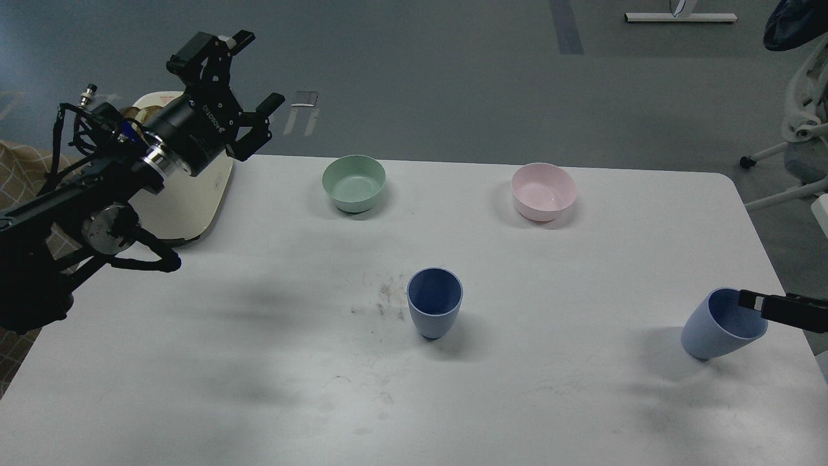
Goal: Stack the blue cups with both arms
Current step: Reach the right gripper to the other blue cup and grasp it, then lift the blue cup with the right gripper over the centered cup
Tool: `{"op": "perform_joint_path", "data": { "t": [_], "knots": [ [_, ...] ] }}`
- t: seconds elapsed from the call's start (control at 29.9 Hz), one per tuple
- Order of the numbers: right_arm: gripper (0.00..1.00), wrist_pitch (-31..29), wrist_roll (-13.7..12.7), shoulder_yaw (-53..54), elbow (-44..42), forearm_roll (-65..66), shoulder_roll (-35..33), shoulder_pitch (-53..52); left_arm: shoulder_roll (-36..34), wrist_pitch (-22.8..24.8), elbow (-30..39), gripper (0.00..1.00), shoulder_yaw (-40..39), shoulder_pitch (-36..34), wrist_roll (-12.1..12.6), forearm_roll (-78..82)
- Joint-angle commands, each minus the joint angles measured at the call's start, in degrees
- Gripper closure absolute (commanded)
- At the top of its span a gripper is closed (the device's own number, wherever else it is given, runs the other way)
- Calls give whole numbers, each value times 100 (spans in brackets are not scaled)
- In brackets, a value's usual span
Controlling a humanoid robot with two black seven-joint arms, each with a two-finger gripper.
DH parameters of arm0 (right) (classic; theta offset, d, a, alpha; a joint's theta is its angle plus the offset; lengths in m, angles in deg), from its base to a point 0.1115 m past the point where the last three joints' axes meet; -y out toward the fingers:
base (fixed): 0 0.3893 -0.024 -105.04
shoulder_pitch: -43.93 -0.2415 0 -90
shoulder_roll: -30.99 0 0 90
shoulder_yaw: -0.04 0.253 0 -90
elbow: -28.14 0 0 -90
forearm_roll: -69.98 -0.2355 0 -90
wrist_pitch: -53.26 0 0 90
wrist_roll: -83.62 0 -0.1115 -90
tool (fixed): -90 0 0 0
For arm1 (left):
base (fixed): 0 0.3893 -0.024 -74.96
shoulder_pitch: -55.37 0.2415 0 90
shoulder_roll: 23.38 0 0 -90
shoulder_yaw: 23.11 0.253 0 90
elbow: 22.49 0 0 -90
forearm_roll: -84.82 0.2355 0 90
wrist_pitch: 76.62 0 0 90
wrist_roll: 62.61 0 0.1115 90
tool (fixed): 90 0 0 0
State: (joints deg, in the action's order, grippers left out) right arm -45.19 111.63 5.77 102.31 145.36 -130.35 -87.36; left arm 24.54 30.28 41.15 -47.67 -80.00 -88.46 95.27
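Note:
One blue cup (434, 312) stands upright near the middle of the white table (259, 362). A second blue cup (717, 329) sits near the right edge, also upright. My left gripper (249, 74) is open and empty, held high over the table's far left corner, far from both cups. Only a black finger of my right gripper (755, 301) shows, coming in from the right edge at the rim of the right-hand cup. I cannot tell whether it touches the cup.
A mint-green bowl (354, 182) and a pink bowl (543, 190) stand at the back of the table. A cream appliance (194, 194) sits at the back left under my left arm. An office chair (802, 129) stands off the table's right side.

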Motion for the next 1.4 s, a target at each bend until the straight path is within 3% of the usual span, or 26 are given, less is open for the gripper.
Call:
{"op": "perform_joint_path", "data": {
  "t": [0.0,0.13,0.27,0.47,0.5,0.57,0.63,0.67,0.77,1.0,1.1,1.37],
  "knots": [
    [8,115,0,-10,-236,109,252,94,15,-2,26,2,-4,54,0,1],
    [10,142,0,-10,-350,127,411,165,15,-2,26,2,-22,54,0,1],
    [22,142,0,-10,-482,293,543,297,15,-2,35,2,-127,80,0,10],
    [57,142,0,-10,-491,338,622,359,15,-2,35,2,-127,107,0,10],
    [57,142,0,-10,-491,338,622,359,15,-2,35,2,-127,107,0,10],
    [73,142,0,-10,-491,338,622,359,15,-2,35,2,-136,107,0,10],
    [80,142,0,-10,-482,338,613,359,15,-2,35,2,-136,107,0,10],
    [89,142,0,-10,-482,338,596,367,15,-2,35,2,-136,107,0,10],
    [100,142,0,-10,-465,338,569,367,15,-2,44,2,-136,107,0,10],
    [100,142,0,16,-360,329,464,315,15,-11,52,2,-136,107,0,10],
    [100,142,0,77,70,329,148,131,15,-2,44,2,-136,142,0,10],
    [100,-165,0,77,511,373,-213,-1231,86,-29,52,2,-180,186,9,10]
  ]
}}
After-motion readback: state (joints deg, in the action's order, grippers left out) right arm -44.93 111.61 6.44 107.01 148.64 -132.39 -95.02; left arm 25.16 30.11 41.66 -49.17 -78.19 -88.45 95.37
